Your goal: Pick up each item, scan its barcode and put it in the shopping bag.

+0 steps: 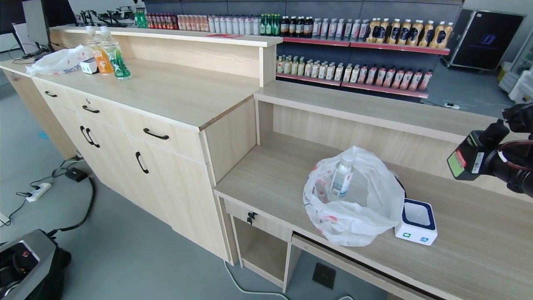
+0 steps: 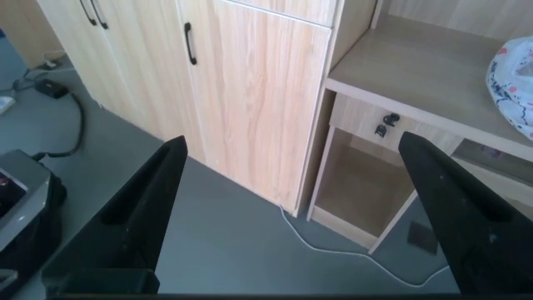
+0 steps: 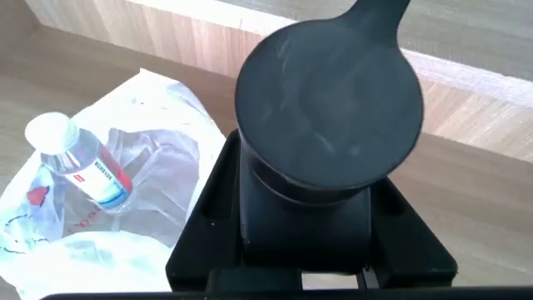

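A white shopping bag [image 1: 366, 208] is sitting open on the lower worktop [image 1: 479, 250], its mouth gaping upward. Inside it a clear water bottle [image 1: 341, 177] with a white cap is leaning slightly, cap toward 12 o'clock. At the bag's 4 o'clock a small white scanner [image 1: 416, 223] with a dark blue rim is resting on the wood, pressed right up against the plastic.

The right end effector [image 1: 479, 158] is hovering above the worktop at the bag's 2 o'clock, well apart from it; it is partly closed around a black object. From its wrist camera the bottle [image 3: 79, 162] is showing down in the bag [image 3: 166, 208].

The left end effector [image 2: 291, 146] is hanging released, fingers [image 2: 158, 192] spread wide with nothing between them, out over the grey floor [image 2: 250, 242] in front of the cupboard door [image 2: 258, 92].

Far off at the bag's 10 o'clock, on the raised worktop [image 1: 175, 91], an orange bottle [image 1: 98, 52] and a green bottle [image 1: 114, 54] are standing side by side, next to a small white box [image 1: 88, 66] and a second white bag [image 1: 60, 60]. Shelves [image 1: 354, 41] of drinks are lining the back wall.
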{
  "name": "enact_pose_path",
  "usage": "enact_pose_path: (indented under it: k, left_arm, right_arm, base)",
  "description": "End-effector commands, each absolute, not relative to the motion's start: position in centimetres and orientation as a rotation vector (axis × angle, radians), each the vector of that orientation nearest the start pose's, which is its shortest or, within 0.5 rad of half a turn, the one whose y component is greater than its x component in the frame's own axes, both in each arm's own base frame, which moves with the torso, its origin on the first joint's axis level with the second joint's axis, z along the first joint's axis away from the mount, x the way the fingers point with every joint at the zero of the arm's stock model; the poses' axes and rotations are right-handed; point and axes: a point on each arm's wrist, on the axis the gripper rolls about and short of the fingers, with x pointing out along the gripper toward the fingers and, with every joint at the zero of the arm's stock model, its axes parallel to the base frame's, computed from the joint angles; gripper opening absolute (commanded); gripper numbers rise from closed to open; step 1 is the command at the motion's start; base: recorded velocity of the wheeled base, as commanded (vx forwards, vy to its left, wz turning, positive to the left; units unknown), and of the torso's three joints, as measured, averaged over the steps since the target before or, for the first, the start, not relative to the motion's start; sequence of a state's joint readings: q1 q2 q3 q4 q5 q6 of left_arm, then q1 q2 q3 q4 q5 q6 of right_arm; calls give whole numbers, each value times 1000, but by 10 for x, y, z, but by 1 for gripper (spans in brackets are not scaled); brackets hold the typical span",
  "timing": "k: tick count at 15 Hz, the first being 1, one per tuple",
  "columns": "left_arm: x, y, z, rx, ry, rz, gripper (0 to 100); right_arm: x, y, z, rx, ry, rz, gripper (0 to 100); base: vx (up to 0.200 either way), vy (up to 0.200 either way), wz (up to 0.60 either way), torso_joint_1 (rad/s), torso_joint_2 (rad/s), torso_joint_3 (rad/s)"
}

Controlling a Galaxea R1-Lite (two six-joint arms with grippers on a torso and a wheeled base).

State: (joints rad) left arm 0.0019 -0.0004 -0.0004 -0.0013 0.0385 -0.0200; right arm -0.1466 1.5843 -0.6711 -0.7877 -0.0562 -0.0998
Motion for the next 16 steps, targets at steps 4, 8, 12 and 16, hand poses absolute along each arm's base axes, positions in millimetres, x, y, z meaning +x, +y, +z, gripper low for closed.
enact_pose_path:
  k: [4,8,12,16]
  left_arm:
    - [-23,1,76,-20,-2,41,100]
    - [-23,1,76,-20,-2,41,100]
    - [-23,1,76,-20,-2,41,100]
    - [-23,1,76,-20,-2,41,100]
  right_arm:
    - [297,-46,147,-8,297,-118,0]
    - [316,-49,116,1,379,-115,0]
    - [330,-49,97,14,390,-29,0]
    - [340,-48,89,17,363,42,0]
  base:
    - [0,0,0,0,0,0]
    - [0,0,0,0,0,0]
    - [0,0,0,0,0,0]
    - [0,0,0,0,0,0]
